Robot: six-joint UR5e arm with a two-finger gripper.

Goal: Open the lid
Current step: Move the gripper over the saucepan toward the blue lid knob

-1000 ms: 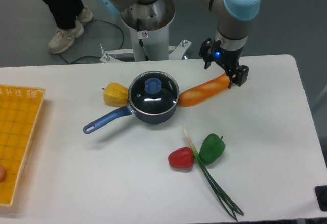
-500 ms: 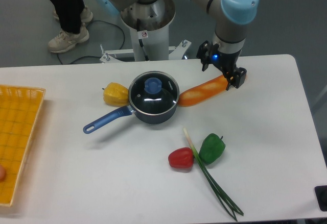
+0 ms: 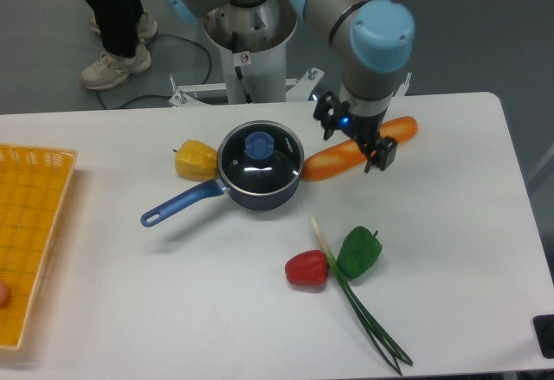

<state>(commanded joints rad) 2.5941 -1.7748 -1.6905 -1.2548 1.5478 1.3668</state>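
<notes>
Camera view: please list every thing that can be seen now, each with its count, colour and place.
lid: 1, dark glass with a blue knob, sitting on the saucepan
saucepan: 1, dark blue, middle of the table, handle towards the front left
yellow pepper: 1, yellow, against the saucepan's left side
bread roll: 1, orange, right of the saucepan, partly behind the gripper
red pepper: 1, red, front centre
green pepper: 1, green, right of the red one
spring onion: 1, green with a white end, between the two front peppers
basket: 1, yellow, left edge
table: 1, white
person's legs: dark trousers, pale shoes, on the floor behind
gripper: 1, black, over the bread roll; jaws unclear
</notes>
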